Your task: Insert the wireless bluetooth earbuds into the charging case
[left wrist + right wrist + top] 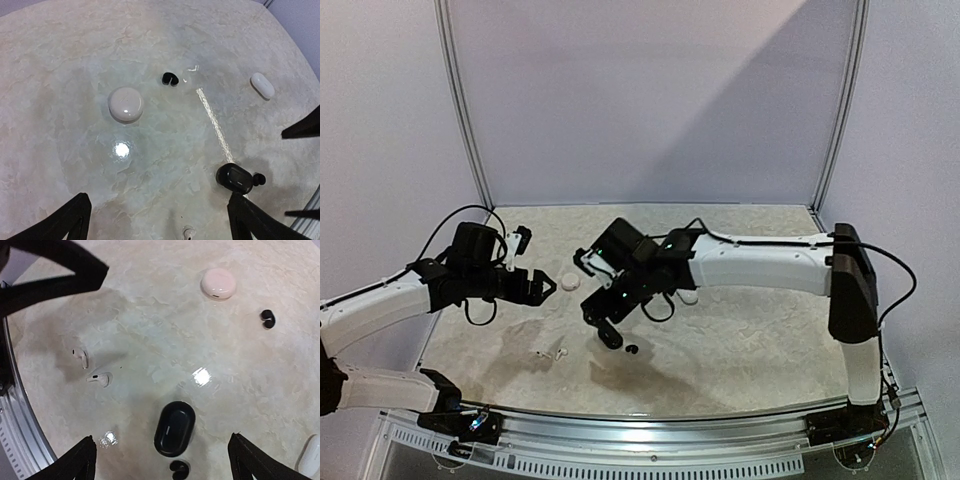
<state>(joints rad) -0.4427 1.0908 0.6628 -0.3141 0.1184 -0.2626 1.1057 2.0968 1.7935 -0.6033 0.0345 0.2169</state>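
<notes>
A closed black charging case (174,428) lies flat on the table, with a glossy black earbud (179,468) just beside its near end. My right gripper (162,460) hangs open above them, holding nothing. Another black earbud (267,318) lies farther off. Two white stemmed earbuds (80,357) (98,378) lie to the left. In the top view the black case (610,338) sits below the right gripper (594,296). My left gripper (535,265) is open and empty over the table, short of the round white case (126,104); the left gripper (160,220) shows only its fingertips.
An oblong white case (262,85) lies at the right, and shows under the right arm (689,295). The left arm (50,270) crosses the top left of the right wrist view. A metal rail (650,425) borders the table's near edge.
</notes>
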